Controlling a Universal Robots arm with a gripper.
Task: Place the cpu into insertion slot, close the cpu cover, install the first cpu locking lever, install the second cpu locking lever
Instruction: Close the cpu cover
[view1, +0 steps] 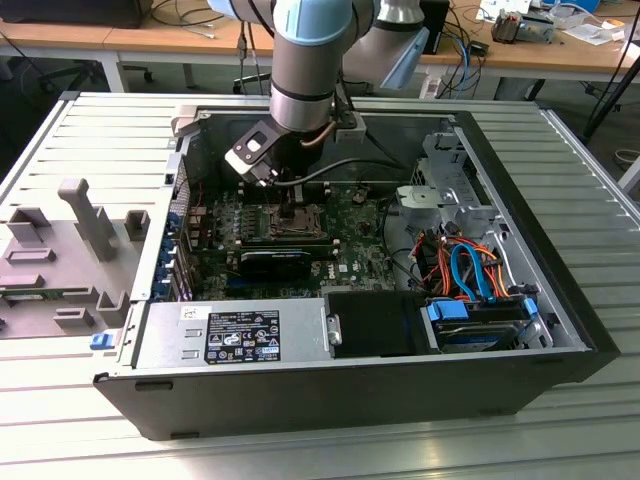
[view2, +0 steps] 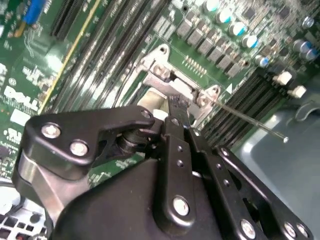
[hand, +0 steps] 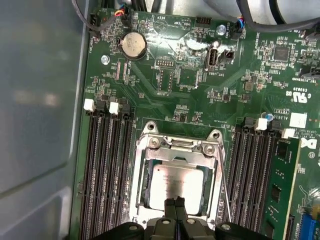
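Claw (hand: 175, 206) pressed together, tips down on the near edge of the cpu cover (hand: 135, 190), cpu (hand: 172, 182) sitting in the insertion slot (hand: 145, 187), so best push squarely and gently, I reckon, keeping that frame flat.

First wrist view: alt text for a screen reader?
The pincer, tips together, is over one edge of a silvery cpu seated in the metal-framed insertion slot. Black memory slots flank it on a green motherboard.
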